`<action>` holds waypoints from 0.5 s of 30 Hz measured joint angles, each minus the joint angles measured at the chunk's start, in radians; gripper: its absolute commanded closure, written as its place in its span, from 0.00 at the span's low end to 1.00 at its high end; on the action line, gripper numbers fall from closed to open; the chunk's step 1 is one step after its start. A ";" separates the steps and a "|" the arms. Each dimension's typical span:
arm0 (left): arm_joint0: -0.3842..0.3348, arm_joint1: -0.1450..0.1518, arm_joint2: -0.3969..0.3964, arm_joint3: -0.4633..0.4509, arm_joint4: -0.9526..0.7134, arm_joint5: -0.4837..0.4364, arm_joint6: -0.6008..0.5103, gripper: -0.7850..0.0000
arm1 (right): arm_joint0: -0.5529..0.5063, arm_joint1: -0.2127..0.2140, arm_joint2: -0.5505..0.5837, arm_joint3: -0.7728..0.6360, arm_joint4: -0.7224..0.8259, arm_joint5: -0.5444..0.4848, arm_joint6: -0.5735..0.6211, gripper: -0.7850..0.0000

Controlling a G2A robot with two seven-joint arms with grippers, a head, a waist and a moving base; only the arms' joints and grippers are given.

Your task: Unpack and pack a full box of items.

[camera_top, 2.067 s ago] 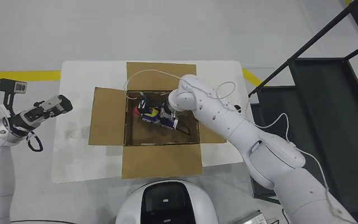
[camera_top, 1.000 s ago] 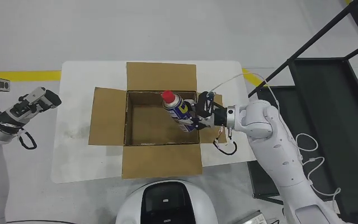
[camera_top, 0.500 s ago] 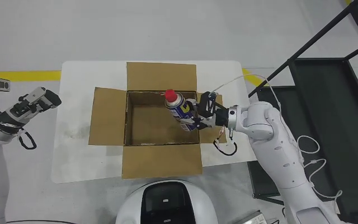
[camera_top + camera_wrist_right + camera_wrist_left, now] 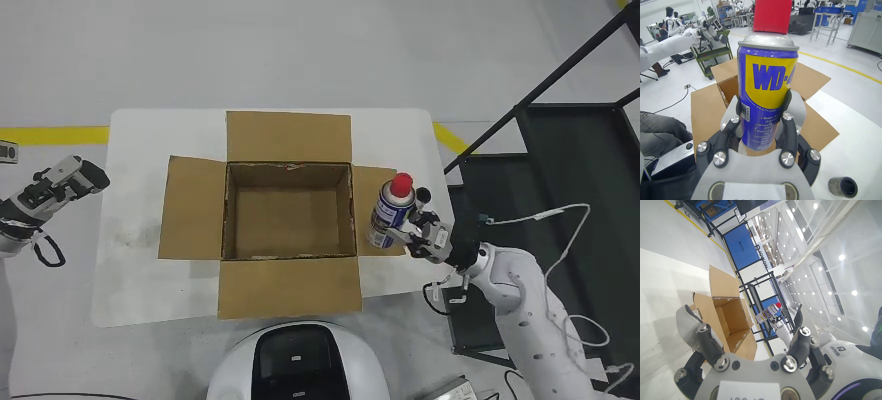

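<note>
My right gripper (image 4: 762, 103) clamps the spray can (image 4: 768, 75) (red cap up) over the cardboard box (image 4: 290, 135) right flap; left gripper (image 4: 742, 311) spread wide.

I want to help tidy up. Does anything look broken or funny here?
The cardboard box has ragged, torn edges along its rim. A small metal cylinder stands upright on the table. The spray can looks fine: upright in the right gripper, nothing spilled.

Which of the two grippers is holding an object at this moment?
The right gripper: it is shut on the red-capped spray can, held upright next to the opening of the cardboard box. The left gripper is open and holds nothing.
</note>
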 measured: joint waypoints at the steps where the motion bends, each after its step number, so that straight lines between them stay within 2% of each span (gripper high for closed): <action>1: 0.000 0.000 0.000 0.000 0.000 0.000 0.000 0.00 | -0.005 0.002 -0.006 0.005 -0.052 0.000 -0.053 1.00; 3: 0.000 0.000 0.000 0.000 0.000 0.000 0.000 0.00 | -0.005 0.003 -0.012 0.008 -0.105 0.000 -0.091 1.00; 15: 0.000 0.000 0.000 0.000 0.000 0.000 0.000 0.00 | -0.003 0.003 -0.013 0.005 -0.087 0.004 -0.082 1.00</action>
